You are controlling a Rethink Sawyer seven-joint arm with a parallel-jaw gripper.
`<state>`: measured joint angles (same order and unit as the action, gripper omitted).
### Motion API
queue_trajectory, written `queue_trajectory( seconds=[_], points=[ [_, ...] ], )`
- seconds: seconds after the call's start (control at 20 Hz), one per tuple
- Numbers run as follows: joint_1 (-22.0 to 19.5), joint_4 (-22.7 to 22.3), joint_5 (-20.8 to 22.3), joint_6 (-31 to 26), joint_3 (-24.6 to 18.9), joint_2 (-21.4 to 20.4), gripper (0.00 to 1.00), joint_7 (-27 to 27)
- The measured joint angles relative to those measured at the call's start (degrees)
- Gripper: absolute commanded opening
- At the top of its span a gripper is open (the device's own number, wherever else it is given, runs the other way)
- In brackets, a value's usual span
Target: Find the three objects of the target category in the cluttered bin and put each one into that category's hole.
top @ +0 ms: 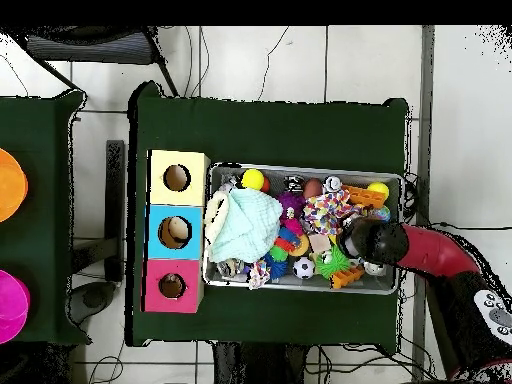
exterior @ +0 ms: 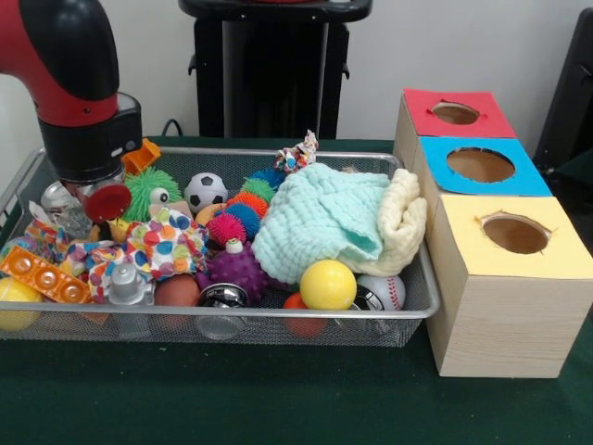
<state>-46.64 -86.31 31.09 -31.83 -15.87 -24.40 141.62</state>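
The silver wire-mesh bin (exterior: 278, 316) sits on the green table, full of toys; it also shows in the overhead view (top: 300, 168). A plain cream-yellow soft thing (exterior: 404, 219) lies at the bin's end nearest the boxes, under a mint-green cloth (exterior: 320, 218). No tiger-striped toy shows. The red panel (exterior: 491, 120) with its round hole tops the far end of the wood-grain box (top: 158, 275). My gripper (exterior: 95, 197) is down in the bin's other end, far from the box, among the toys (top: 356, 241). The arm's black wrist hides it.
The blue-panelled hole (exterior: 480, 165) and the yellow-panelled hole (exterior: 515, 234) lie beside the red one. In the bin are a yellow ball (exterior: 328, 284), a purple spiky ball (exterior: 239, 269), a baseball (exterior: 387, 292), a small soccer ball (exterior: 206, 191) and a green fuzzy toy (exterior: 153, 190).
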Motion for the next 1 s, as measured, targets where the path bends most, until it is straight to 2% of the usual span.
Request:
queue_trajectory(
  seconds=[0.3, 0.6, 0.75, 1.0],
  points=[
    [0.1, -2.5, 0.5, 2.2, 0.0, -2.2, 0.0, 0.0],
    [0.8, -8.0, 0.3, 2.5, -0.2, -9.0, 0.0, 0.0],
    [1.5, -11.2, -1.1, 2.5, -0.5, -13.5, 0.0, 0.0],
    [3.1, -14.9, -4.1, 2.5, -0.7, -18.4, 0.0, 0.0]
  ],
)
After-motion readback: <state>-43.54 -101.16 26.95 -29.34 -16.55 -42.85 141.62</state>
